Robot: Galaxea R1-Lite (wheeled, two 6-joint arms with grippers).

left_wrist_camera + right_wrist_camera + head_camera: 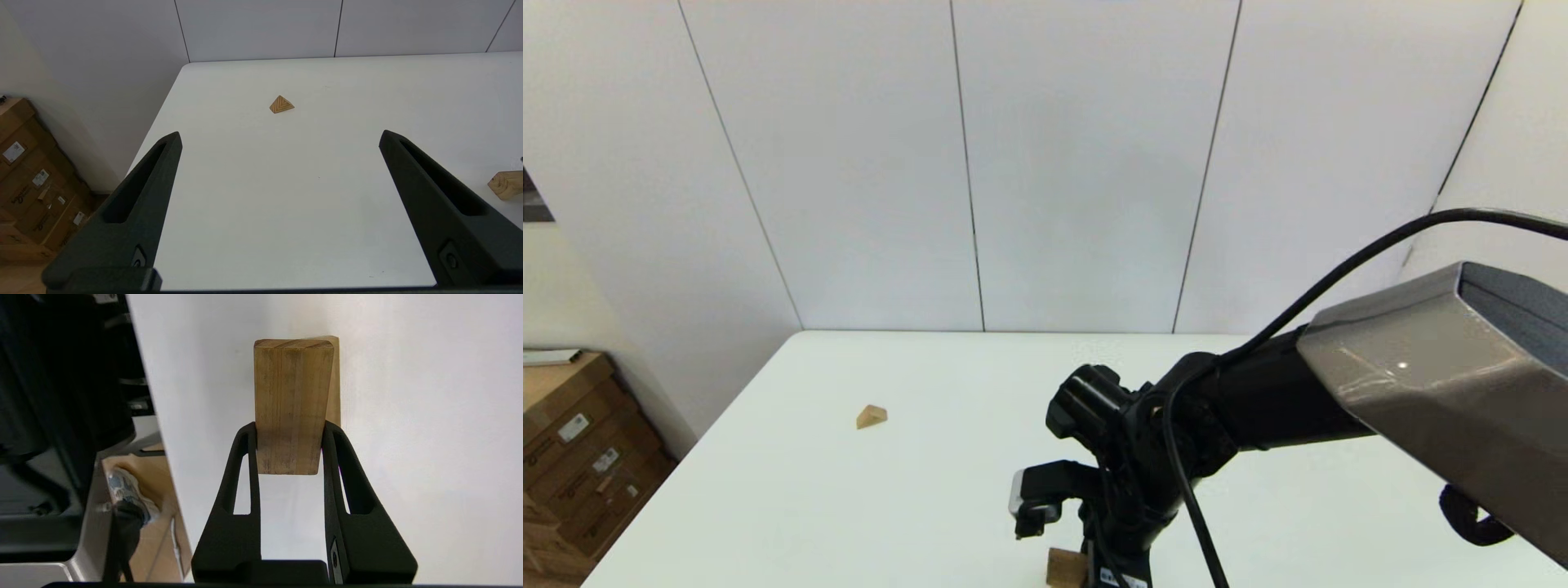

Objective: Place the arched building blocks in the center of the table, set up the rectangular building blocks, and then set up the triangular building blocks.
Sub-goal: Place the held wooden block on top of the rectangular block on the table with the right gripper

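Observation:
My right gripper (290, 428) is shut on a light-brown oblong block, the arched building block (292, 404); its cut-out does not show from here. The block sits low at the table's (915, 506) near edge and shows under the right wrist (1065, 568) in the head view. The small triangular building block (872, 416) lies on the left part of the table, also visible as the wedge (281, 105) ahead of my open, empty left gripper (280, 136). A light-brown block end (506, 184) pokes into the left wrist view; I cannot tell which block it is. The rectangular building block is out of view.
The table's near edge (159, 428) runs close beside the held block, with the robot's dark base (61, 396) past it. Cardboard boxes (580, 457) stand on the floor off the table's left side. The right arm (1339, 400) covers much of the table's right half.

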